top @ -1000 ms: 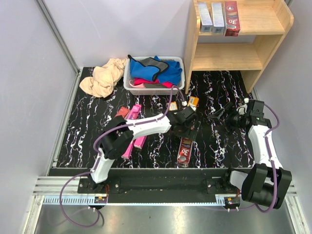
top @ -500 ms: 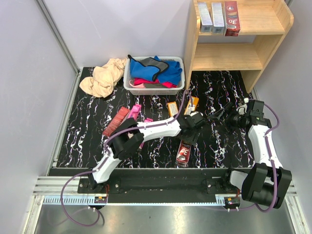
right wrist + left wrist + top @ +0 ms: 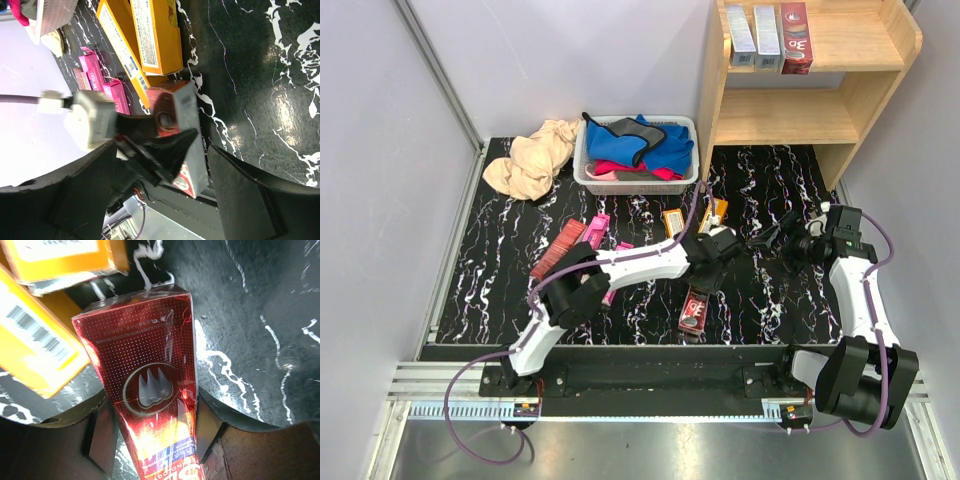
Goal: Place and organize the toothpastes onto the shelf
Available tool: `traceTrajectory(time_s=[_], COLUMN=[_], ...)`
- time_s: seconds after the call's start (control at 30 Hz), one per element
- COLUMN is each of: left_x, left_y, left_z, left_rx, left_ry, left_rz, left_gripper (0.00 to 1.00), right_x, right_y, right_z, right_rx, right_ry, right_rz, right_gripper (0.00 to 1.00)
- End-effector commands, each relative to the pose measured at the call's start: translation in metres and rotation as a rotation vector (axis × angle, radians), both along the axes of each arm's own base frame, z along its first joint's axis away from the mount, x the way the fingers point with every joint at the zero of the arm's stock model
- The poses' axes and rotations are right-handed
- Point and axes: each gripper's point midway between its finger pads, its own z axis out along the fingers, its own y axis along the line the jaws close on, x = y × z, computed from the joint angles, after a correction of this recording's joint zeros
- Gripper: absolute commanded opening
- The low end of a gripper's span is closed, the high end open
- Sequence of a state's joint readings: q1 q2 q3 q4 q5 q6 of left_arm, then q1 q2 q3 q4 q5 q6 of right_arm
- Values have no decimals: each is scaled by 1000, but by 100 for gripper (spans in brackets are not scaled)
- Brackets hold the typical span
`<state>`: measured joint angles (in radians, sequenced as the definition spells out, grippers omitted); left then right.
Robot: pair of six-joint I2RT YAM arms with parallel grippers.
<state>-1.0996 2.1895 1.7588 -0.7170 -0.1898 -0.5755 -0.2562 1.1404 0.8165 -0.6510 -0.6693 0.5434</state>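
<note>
Two fingers point(image 3: 102, 435) of the left gripper point(image 3: 155, 450) clamp the long sides of a red box point(image 3: 150, 385). Orange boxes point(image 3: 35, 345) lie on the table point(image 3: 260, 315) just beyond its far end, to the left. Right gripper point(image 3: 772, 237), jaws spread and holding nothing, hangs nearby on the right. Three boxes point(image 3: 767, 37) stand on the shelf point(image 3: 865, 110), well beyond both grippers.
</note>
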Motion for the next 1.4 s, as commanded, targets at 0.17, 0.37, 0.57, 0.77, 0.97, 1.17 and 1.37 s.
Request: traceTrajectory(time_s=[0.17, 0.37, 0.57, 0.77, 0.97, 1.17, 1.37], left_x=[47, 65, 74, 79, 80, 79, 77], left_y=[15, 54, 97, 127, 128, 125, 123], left_z=[129, 159, 181, 180, 178, 174, 180], left_rx=[-428, -708, -1027, -1137, -1208, -1224, -1244], left_ry=[-94, -31, 61, 74, 122, 148, 154], left_rz=[105, 254, 435, 565, 584, 575, 550], left_gripper=[54, 56, 57, 57, 58, 58, 58], right_x=[7, 6, 5, -18, -43, -53, -44], right_y=[-13, 1, 57, 128, 186, 217, 219], right_z=[47, 71, 77, 71, 69, 54, 46], right_rx=[-121, -194, -252, -276, -353, -391, -422], right_ry=[-138, -201, -245, -296, -378, -369, -367], right_rz=[-26, 0, 100, 260, 371, 412, 353], right_gripper=[83, 83, 83, 82, 82, 82, 76])
